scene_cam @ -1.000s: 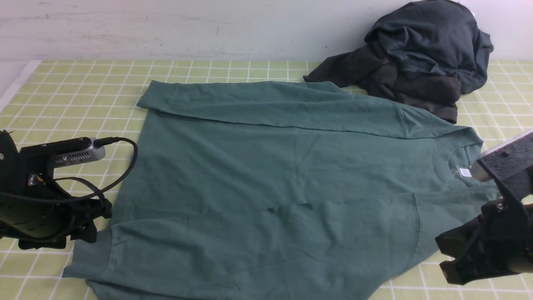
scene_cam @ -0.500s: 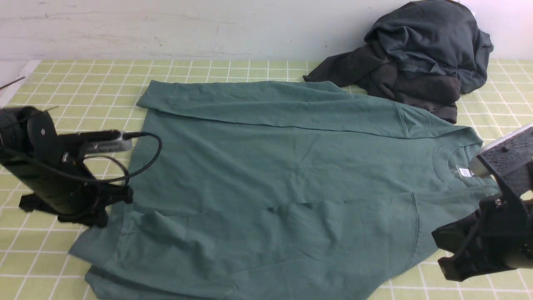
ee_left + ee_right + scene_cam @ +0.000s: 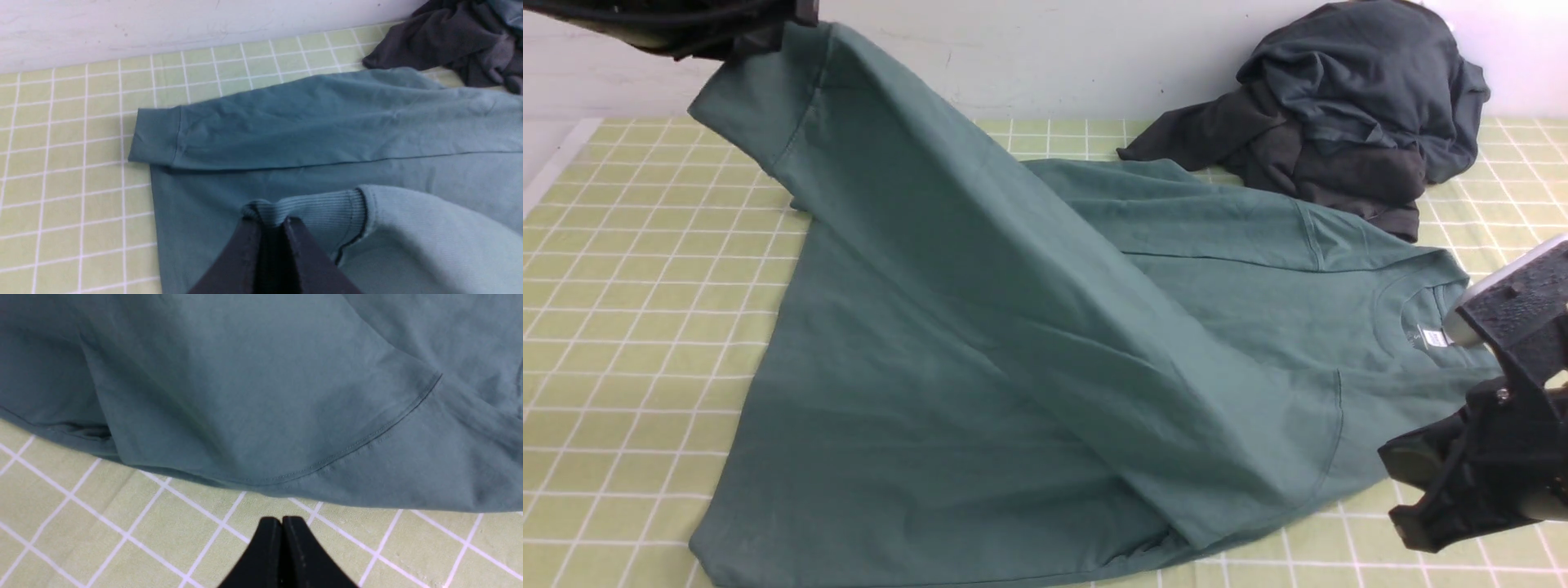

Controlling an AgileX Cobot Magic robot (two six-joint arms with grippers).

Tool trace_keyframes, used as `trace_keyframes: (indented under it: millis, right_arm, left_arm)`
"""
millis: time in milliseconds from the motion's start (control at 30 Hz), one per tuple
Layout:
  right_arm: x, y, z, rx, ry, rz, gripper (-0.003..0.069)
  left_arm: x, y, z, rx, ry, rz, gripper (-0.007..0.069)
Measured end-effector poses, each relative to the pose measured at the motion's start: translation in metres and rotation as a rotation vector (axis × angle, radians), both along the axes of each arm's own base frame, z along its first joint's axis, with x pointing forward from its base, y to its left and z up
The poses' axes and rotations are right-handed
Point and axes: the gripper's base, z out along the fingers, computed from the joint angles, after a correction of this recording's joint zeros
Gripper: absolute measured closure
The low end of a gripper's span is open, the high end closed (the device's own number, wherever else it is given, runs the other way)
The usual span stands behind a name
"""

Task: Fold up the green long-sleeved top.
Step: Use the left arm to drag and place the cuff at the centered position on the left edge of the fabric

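Front cam looks forward over the table [image 3: 629, 269]; wrist cams sit close, angled down; all share the green long-sleeved top [image 3: 980, 367].

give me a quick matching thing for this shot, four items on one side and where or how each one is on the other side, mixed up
Column one
1. left claw
2. right claw
3. dark grey clothes
4. far sleeve

Column two
a. heaped at the far right, against the wall
b. shut, empty, over the checked cloth
c. lying flat along the far edge of the green long-sleeved top
d. shut on a ribbed cuff, held up high

Pairs: 1-d, 2-b, 3-a, 4-c
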Motion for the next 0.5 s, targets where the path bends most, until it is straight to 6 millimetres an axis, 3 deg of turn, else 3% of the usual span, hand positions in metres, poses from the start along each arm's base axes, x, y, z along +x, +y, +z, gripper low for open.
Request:
trace_keyframes:
  millis: [33,67,133,200,233,300,367,500]
  right_arm:
    - [0.000,0.000,0.000,0.000,0.000,0.000,0.0673]
    - [0.000,0.000,0.000,-0.001,0.000,0.000,0.0673]
    - [0.000,0.000,0.000,-0.001,0.000,0.000,0.0673]
    - [0.000,0.000,0.000,-0.001,0.000,0.000,0.0673]
    - [0.000,0.000,0.000,-0.001,0.000,0.000,0.0673]
    - [0.000,0.000,0.000,0.002,0.001,-0.001,0.0673]
    - [0.000,0.000,0.000,0.009,0.002,-0.004,0.0673]
    - [0.000,0.001,0.000,0.015,0.001,-0.005,0.0673]
  left_arm:
    - [0.002,0.000,-0.003,0.001,0.007,0.001,0.0590]
    - [0.024,0.002,-0.032,0.030,0.089,0.014,0.0590]
    - [0.046,0.005,-0.066,0.055,0.169,0.032,0.0590]
    - [0.075,0.013,-0.114,0.087,0.283,0.063,0.0589]
    - [0.078,0.013,-0.116,0.088,0.286,0.065,0.0587]
    - [0.103,0.020,-0.148,0.102,0.358,0.082,0.0567]
    - [0.119,0.024,-0.157,0.110,0.388,0.092,0.0525]
    - [0.157,0.033,-0.169,0.099,0.399,0.122,0.0365]
